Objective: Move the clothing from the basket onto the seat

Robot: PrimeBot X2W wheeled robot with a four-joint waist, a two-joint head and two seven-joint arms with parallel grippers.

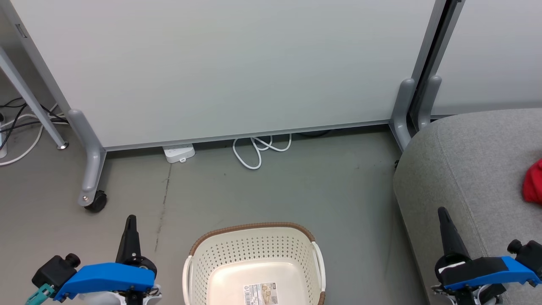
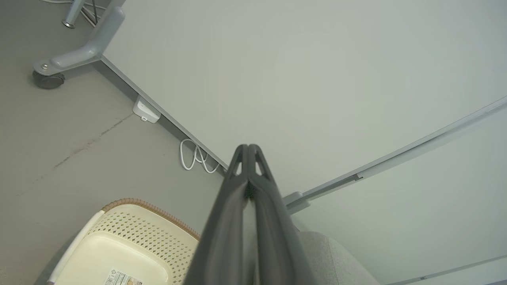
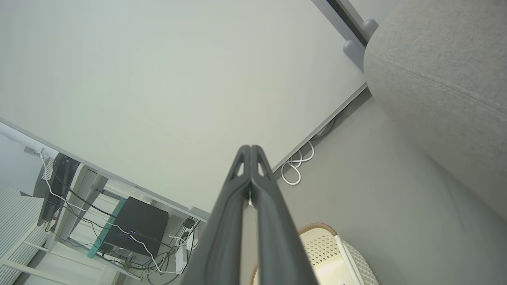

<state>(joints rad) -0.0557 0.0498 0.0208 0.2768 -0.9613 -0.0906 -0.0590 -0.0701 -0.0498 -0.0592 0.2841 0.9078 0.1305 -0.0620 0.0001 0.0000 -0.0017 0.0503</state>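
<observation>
Clothing [image 1: 533,183]: a red patch lies on the seat [image 1: 465,161], at the head view's right edge. You cannot tell whether it is both garments. Basket [image 1: 254,225]: the part of its inside in view holds just the label [image 1: 261,293]. Left gripper [image 1: 130,220] and right gripper [image 1: 442,214]: fingers pressed together, holding nothing. Judgement: transfer looks finished. Your next move is to check the basket's hidden near part.
</observation>
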